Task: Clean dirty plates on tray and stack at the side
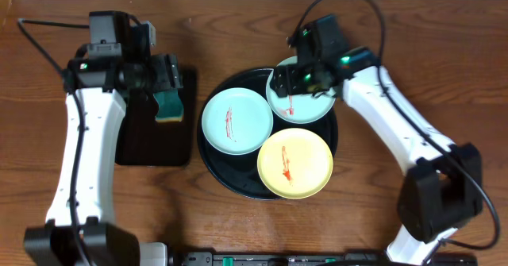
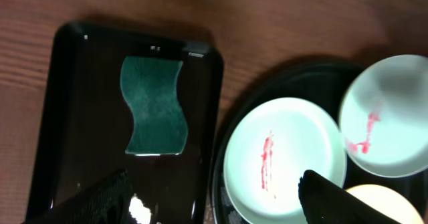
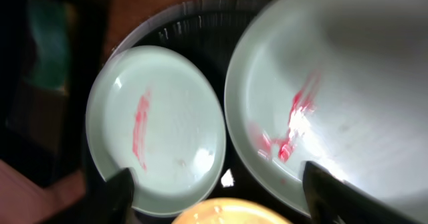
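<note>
Three plates lie on the round black tray (image 1: pixel 230 175): a mint plate (image 1: pixel 236 123) with a red smear at the left, a second smeared mint plate (image 1: pixel 305 103) at the back right, and a yellow plate (image 1: pixel 295 163) with an orange smear in front. My right gripper (image 1: pixel 290 79) hovers open and empty over the back right mint plate (image 3: pixel 334 103), with the left mint plate (image 3: pixel 157 130) and the yellow plate (image 3: pixel 231 215) below it. My left gripper (image 1: pixel 171 79) is open and empty above a green sponge (image 1: pixel 169 106). The sponge also shows in the left wrist view (image 2: pixel 154 107).
The sponge lies on a smaller rectangular black tray (image 1: pixel 155 143) left of the round tray. That tray also shows in the left wrist view (image 2: pixel 73 117). The table is dark brown wood. Black cables loop along both arms.
</note>
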Tool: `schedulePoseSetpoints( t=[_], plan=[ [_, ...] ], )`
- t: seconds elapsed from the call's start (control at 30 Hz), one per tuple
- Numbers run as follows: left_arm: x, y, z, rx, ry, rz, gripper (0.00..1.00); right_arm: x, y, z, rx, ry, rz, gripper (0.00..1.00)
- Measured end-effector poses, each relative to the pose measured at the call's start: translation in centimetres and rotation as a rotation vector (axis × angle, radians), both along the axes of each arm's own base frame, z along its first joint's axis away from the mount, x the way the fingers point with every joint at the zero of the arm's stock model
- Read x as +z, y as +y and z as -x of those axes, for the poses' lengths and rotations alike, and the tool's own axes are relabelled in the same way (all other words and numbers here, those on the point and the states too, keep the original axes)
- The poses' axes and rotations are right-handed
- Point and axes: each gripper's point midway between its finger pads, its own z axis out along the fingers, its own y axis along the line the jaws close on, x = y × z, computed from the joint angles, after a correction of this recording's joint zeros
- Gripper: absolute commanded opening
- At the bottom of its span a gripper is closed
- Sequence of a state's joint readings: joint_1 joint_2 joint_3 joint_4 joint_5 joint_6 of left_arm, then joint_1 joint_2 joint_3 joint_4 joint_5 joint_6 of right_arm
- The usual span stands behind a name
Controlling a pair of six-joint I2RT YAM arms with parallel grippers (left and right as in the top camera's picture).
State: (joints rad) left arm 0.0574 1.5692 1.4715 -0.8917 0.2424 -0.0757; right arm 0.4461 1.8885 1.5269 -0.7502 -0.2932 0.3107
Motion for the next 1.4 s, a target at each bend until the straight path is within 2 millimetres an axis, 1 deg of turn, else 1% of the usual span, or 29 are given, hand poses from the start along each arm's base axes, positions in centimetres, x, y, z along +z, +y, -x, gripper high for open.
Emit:
schedulePoseSetpoints(
  t=[0.13, 0.2, 0.3, 0.5, 0.57, 0.63, 0.77, 0.87, 1.03, 1.13, 1.23, 1.4],
  plan=[
    [-1.2, 0.2, -0.2, 0.008, 0.035, -0.006, 0.80, -3.2, 1.4, 2.1, 0.014, 0.089, 0.036, 0.59],
    [-1.3, 0.3, -0.2, 0.011, 0.038, -0.010, 0.80, -4.2, 2.0, 3.0, 0.022, 0.112, 0.059, 0.57],
    [-1.3, 0.7, -0.2, 0.023, 0.040, -0.029, 0.80, -5.3, 2.8, 3.8, 0.014, 0.122, 0.108, 0.55],
    [-1.6, 1.3, 0.2, 0.039, 0.057, -0.060, 0.80, -8.3, 3.1, 4.4, -0.006, 0.152, 0.186, 0.52],
    [-1.6, 1.5, 0.2, 0.046, 0.058, -0.074, 0.80, -9.6, 2.9, 4.4, -0.015, 0.167, 0.209, 0.50],
    [-1.6, 1.7, 0.2, 0.050, 0.059, -0.081, 0.81, -10.2, 2.9, 4.2, -0.020, 0.167, 0.213, 0.45],
    [-1.6, 1.9, 0.2, 0.056, 0.059, -0.093, 0.80, -10.1, 3.5, 3.2, -0.033, 0.131, 0.188, 0.35],
    [-1.6, 2.0, 0.2, 0.058, 0.059, -0.097, 0.80, -10.2, 3.6, 3.0, -0.035, 0.122, 0.184, 0.22],
    [-2.1, 2.0, 0.1, 0.059, 0.073, -0.100, 0.80, -11.4, 3.5, 3.1, -0.041, 0.145, 0.198, 0.20],
    [-3.1, 2.1, -0.1, 0.059, 0.098, -0.102, 0.81, -11.5, 3.5, 3.1, -0.040, 0.143, 0.198, 0.15],
    [-4.3, 2.1, -0.3, 0.058, 0.129, -0.101, 0.80, -11.5, 3.4, 3.0, -0.049, 0.142, 0.201, 0.01],
    [-6.6, 2.1, -0.6, 0.054, 0.189, -0.099, 0.80, -11.4, 3.6, 2.7, -0.066, 0.137, 0.189, 0.01]
  ],
)
